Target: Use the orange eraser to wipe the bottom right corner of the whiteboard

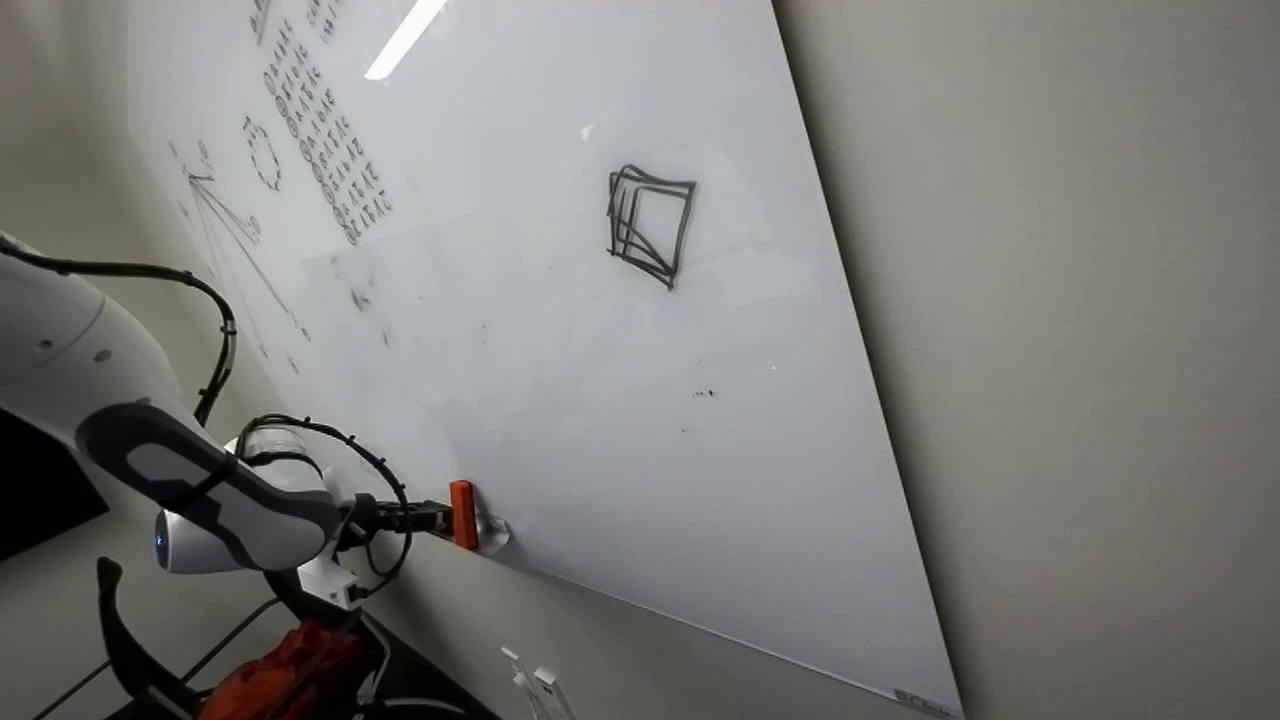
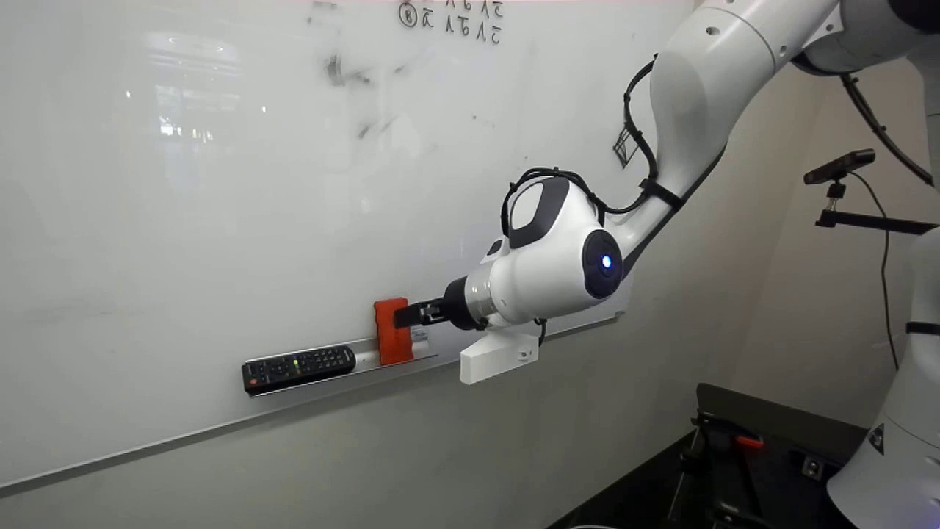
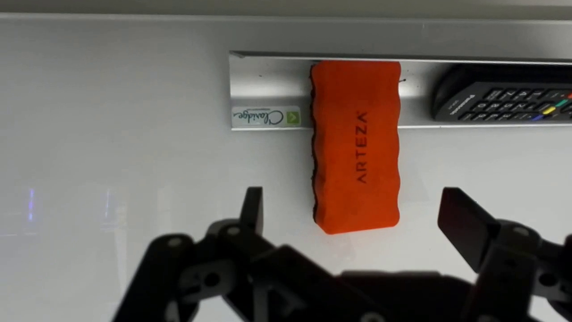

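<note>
- In an exterior view: see orange eraser point(image 1: 463, 514) up on end at low edge of whiteboard point(image 1: 600, 400), well left of low right corner point(image 1: 930, 675). See gripper point(image 1: 445, 517) just by its face; can't tell if touching.
- In an exterior view: find eraser in tray point(image 2: 366, 356), near remote point(image 2: 299, 369). See gripper level w/ top half.
- Wrist view (upside down): see fingers point(image 3: 467, 228) spread far apart, w/ no hold on anything. Find eraser btwn them, abt in the mid., w/ a gap on each side.
- Same view, key bit: from gripper, look down to tray (up in this view) for most of eraser; see just top end in line w/ fingers. Note long way running up & down, across the squeeze. Can't tell depth of fingers past its face.
- Prob. at the grab step, w/ all wiping yet to do. Maybe go a bit lower, move in to whiteboard, then pinch the two long sides.
</note>
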